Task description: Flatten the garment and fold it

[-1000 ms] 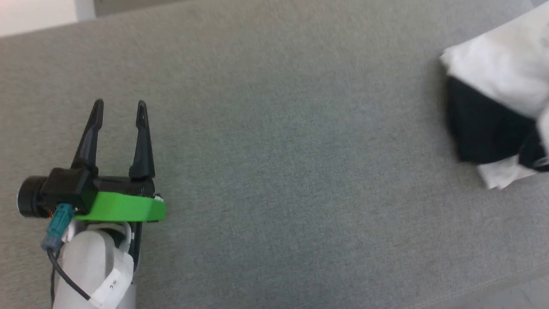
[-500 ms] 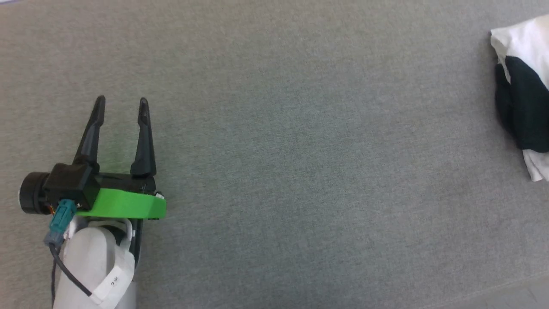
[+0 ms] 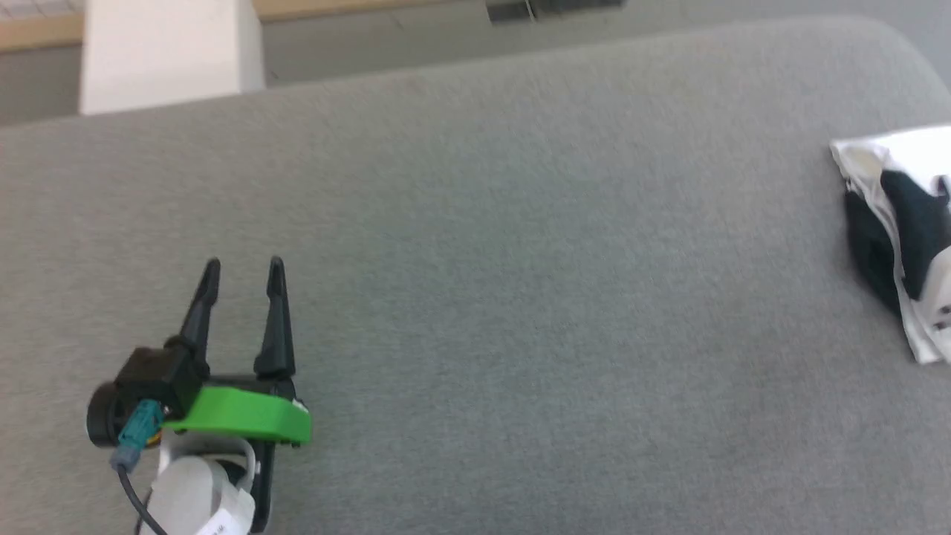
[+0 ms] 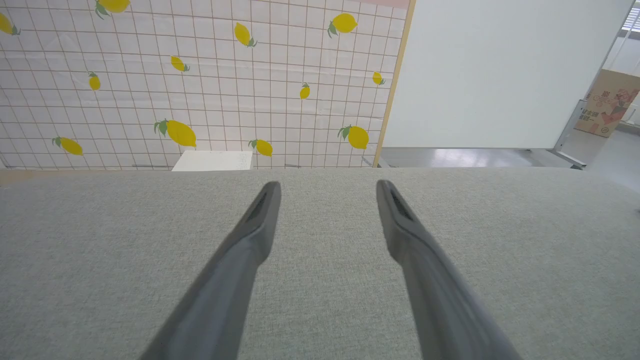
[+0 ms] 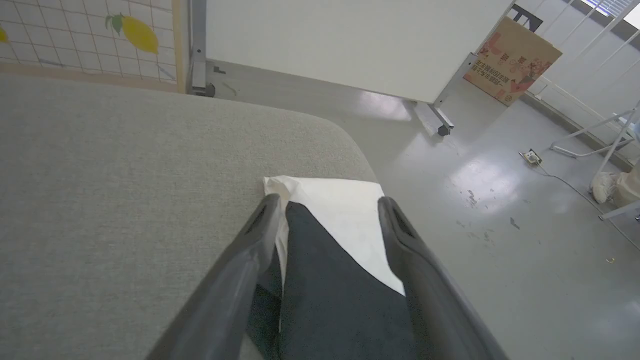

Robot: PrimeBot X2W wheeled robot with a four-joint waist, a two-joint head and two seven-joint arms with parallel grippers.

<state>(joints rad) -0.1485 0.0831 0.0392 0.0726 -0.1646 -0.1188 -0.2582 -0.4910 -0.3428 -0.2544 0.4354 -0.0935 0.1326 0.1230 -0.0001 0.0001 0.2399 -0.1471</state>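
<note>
The garment (image 3: 899,223) lies bunched at the right edge of the head view, white cloth wrapped around black parts. In the right wrist view its black part and white panel (image 5: 340,260) lie on the grey surface between and under my right gripper's (image 5: 329,200) fingers. Those fingers stand wide apart and open, and the cloth looks loose between them. My left gripper (image 3: 245,263) hovers at the lower left, far from the garment. It is open and holds nothing, as the left wrist view (image 4: 328,185) also shows.
The grey fabric surface (image 3: 520,297) stretches wide between the left gripper and the garment. Its rounded far right corner (image 5: 350,145) ends close to the garment, with shiny floor (image 5: 500,210) beyond. A white block (image 3: 171,52) stands behind the far edge.
The head camera has shifted, and the surface's far edge now shows. The garment sits at the right as a flatter bundle. The left gripper stays open.
</note>
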